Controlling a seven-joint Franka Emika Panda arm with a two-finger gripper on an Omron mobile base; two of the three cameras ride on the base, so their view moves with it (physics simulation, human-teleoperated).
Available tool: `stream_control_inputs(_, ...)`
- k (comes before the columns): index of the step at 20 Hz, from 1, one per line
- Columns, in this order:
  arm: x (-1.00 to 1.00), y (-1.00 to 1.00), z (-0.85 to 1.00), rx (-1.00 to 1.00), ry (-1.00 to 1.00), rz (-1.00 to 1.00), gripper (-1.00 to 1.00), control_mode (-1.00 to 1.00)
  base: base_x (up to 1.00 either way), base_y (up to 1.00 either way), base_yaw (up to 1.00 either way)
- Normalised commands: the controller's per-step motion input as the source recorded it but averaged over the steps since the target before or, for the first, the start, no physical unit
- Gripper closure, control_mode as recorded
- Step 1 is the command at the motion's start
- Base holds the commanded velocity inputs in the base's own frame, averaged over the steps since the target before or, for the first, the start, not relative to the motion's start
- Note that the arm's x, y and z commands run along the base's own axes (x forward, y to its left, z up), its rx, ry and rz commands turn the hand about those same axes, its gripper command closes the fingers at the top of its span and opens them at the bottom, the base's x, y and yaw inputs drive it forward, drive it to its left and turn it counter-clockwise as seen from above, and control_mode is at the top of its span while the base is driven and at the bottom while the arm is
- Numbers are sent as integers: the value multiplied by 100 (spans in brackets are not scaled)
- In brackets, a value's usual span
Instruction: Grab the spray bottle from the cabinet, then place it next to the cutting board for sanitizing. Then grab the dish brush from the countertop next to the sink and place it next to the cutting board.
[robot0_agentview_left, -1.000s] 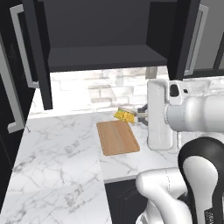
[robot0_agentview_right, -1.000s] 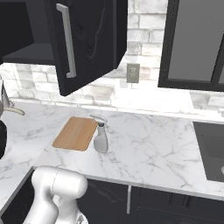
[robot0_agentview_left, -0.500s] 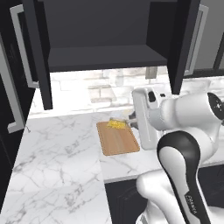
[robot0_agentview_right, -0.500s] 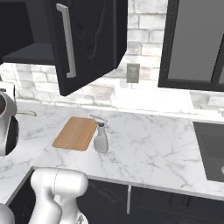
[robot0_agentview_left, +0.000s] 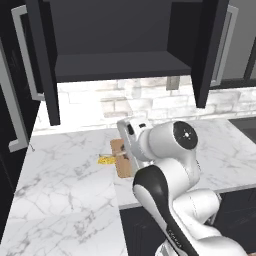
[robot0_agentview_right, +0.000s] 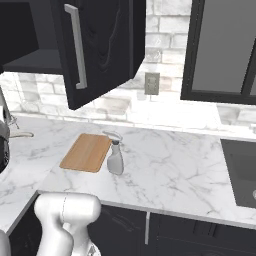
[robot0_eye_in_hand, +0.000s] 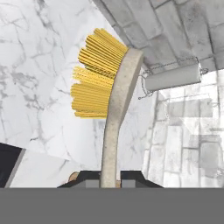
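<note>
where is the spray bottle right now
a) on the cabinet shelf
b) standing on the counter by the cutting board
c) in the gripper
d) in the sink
b: the spray bottle stands upright on the countertop right beside the cutting board, while the gripper is shut on the dish brush.

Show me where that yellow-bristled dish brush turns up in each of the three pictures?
Left base view: the dish brush shows as a yellow tuft just left of the cutting board, over the countertop.
Right base view: I cannot make it out.
Hand view: dish brush fills the centre, handle pinched between the fingers.
Shared landmark: the white marble countertop.
</note>
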Motion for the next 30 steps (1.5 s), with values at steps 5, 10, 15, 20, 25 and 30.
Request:
stream_control_inputs(5, 41, 7, -62, -1, 5, -2, 100, -100, 0, 0, 0)
stream_control_inputs(10, 39, 0, -64, 0, 0, 0, 100, -100, 0, 0, 0)
stream_control_inputs(15, 39, 0, -43, 0, 13, 0, 100, -100, 0, 0, 0)
stream_control_inputs(20, 42, 5, -32, 0, 27, 0, 100, -100, 0, 0, 0)
stream_control_inputs(25, 23, 20, 0, -5, 19, 0, 100, -100, 0, 0, 0)
stream_control_inputs(30, 19, 30, -12, -14, 13, -6, 100, -100, 0, 0, 0)
